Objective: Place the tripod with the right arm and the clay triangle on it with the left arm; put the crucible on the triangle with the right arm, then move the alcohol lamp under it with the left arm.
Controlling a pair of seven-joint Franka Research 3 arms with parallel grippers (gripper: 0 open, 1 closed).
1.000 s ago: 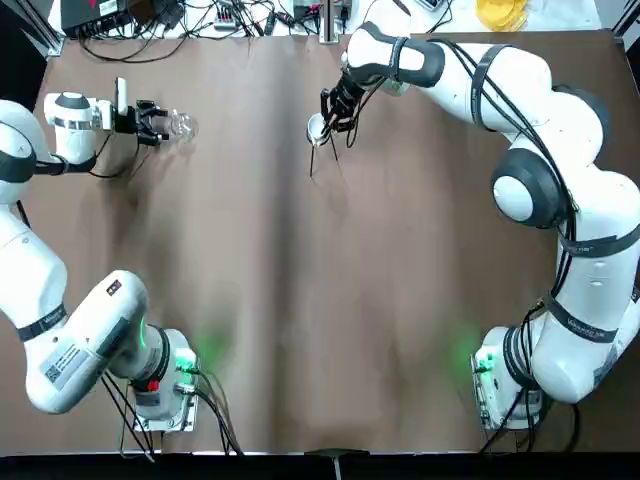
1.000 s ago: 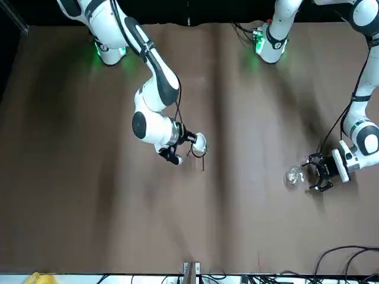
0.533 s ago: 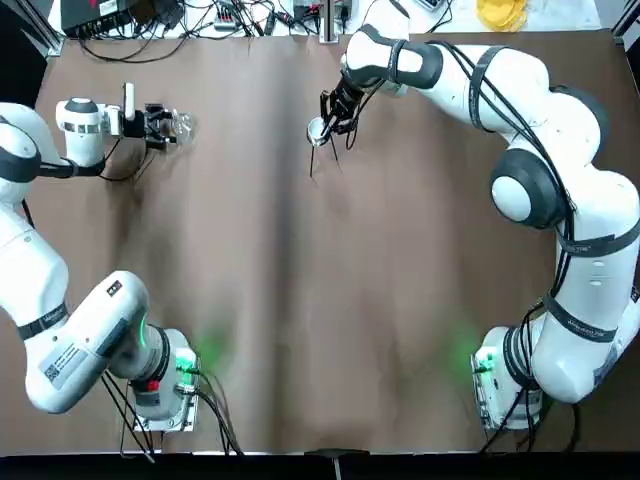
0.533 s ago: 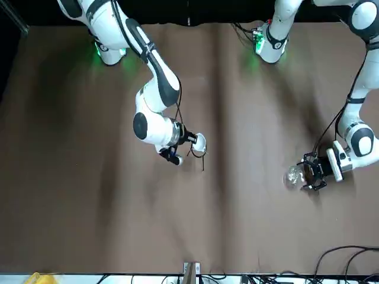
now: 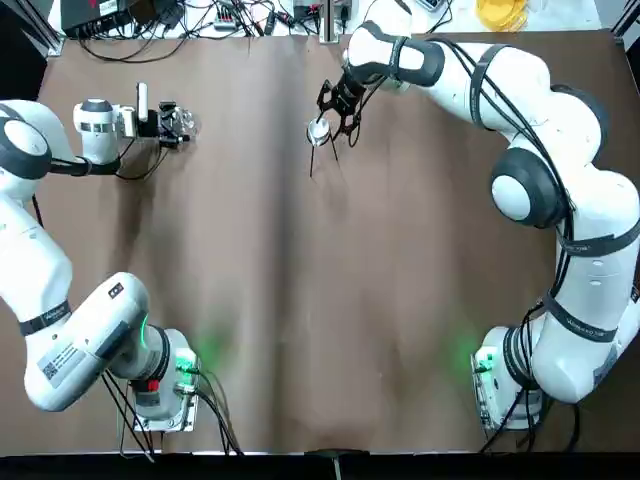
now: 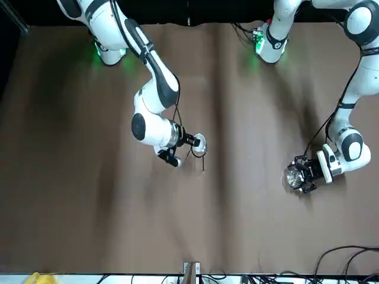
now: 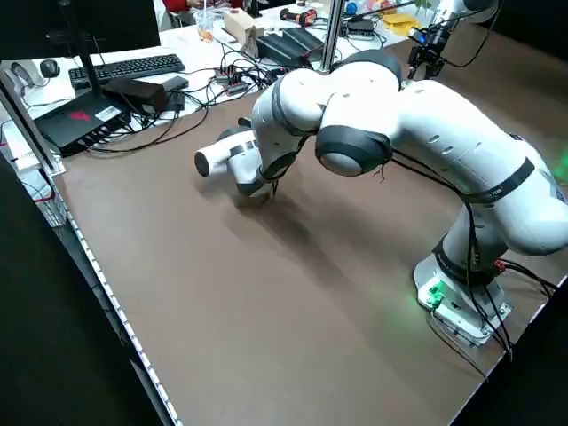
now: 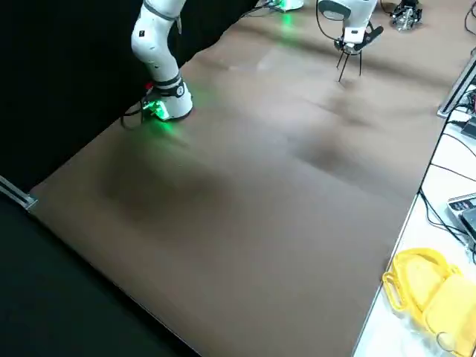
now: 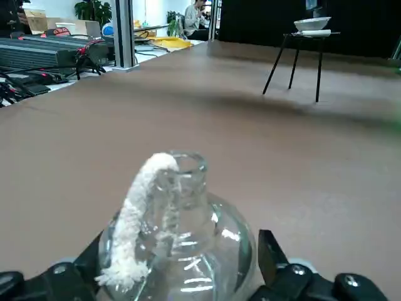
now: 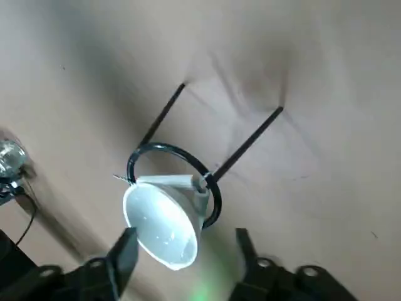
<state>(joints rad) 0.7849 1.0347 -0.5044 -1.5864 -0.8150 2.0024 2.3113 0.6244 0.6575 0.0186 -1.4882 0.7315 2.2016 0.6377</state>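
My left gripper (image 9: 182, 244): parted wide, glass lamp (image 9: 188, 251) between its fingers; I can't tell if they touch it.
My right gripper (image 10: 187, 235): parted wide, holding nothing, just beside the cup.
White cup (image 10: 161, 226): on the triangle (image 10: 168, 180), atop the tripod (image 10: 250, 141).
Lamp's place: well apart from the tripod.

The place looked like a robotics lab: a pair of white robot arms (image 5: 570, 230) was mounted on a broad table (image 5: 330, 300) covered in brown, with black curtains (image 8: 67, 82) hung around it. A tripod (image 10: 170, 149) and a glass alcohol lamp (image 9: 182, 244) stood in for chemistry apparatus. Beyond the table's far edge, a white desk held a monitor (image 7: 84, 31), a keyboard (image 7: 133, 73) and tangled cables (image 7: 200, 98).
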